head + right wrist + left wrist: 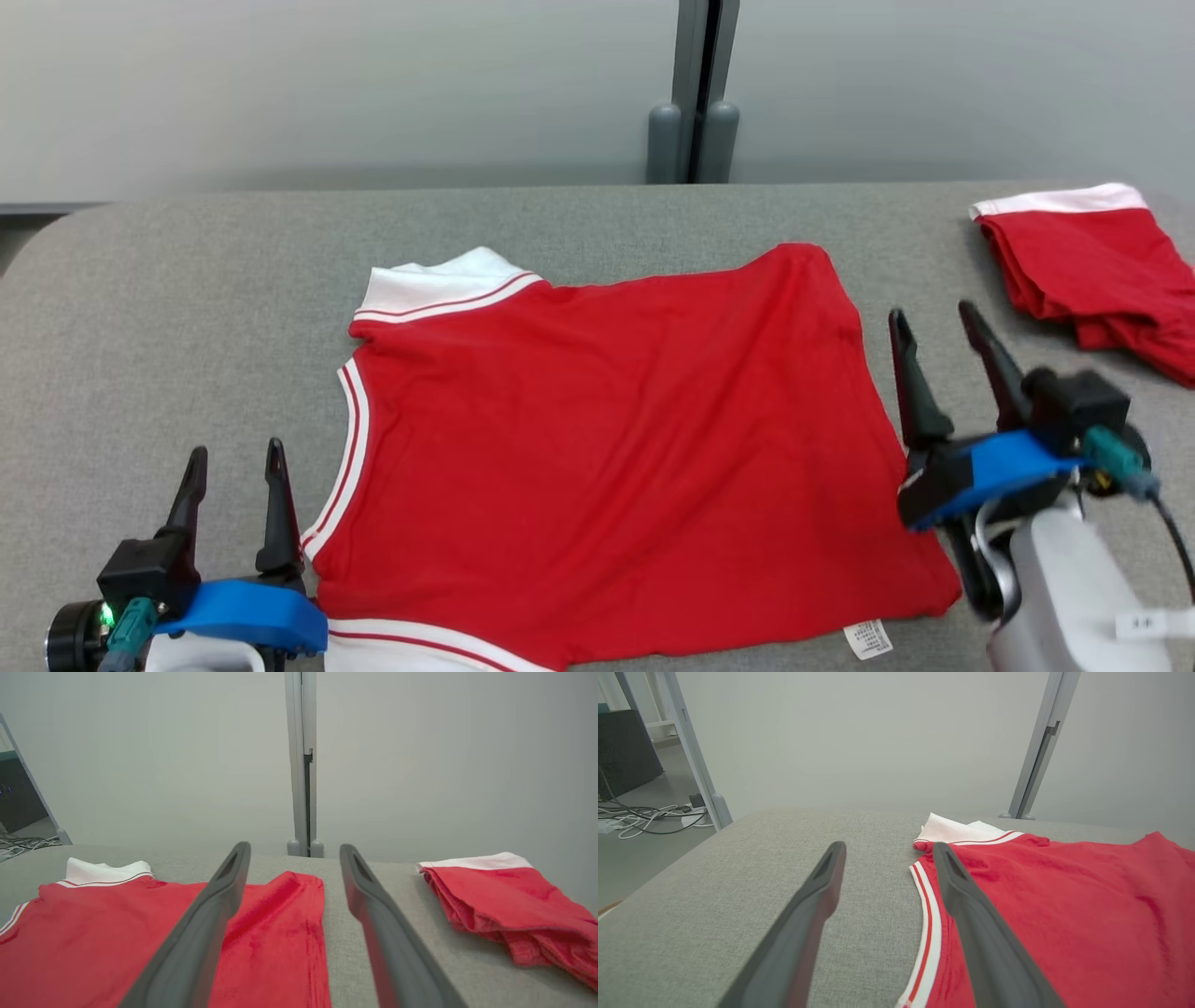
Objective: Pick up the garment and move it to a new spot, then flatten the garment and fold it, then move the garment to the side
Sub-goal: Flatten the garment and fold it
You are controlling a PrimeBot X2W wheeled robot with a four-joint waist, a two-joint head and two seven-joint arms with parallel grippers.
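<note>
Garment (607, 448): red top with white trim, spread on the grey table (187, 280), roughly centre, collar (439, 280) at left, hem side at right. Looks flattened, not yet folded.

Left gripper (236, 450): wide open, empty, just beside the striped armhole edge (345, 448) near the lower left corner. Not brushing cloth with the inner finger; held well above the table.

Middle: shallow wrinkles across the body. Care label (868, 638) poking out at the near right corner.

Right gripper (932, 312): wide open, empty, just beside the right edge of the cloth, over bare table.

Far right: second red piece (1092, 271), bundled, well apart from the spread top but near the right gripper.

Risks from here:
- pinching only the top layer at either edge, giving a skewed fold
- dragging cloth over the rough table cover, bunching it again
- uneven lift between the two sides, pulling the collar off line
- swinging wide on the right and snagging the second red piece
</note>
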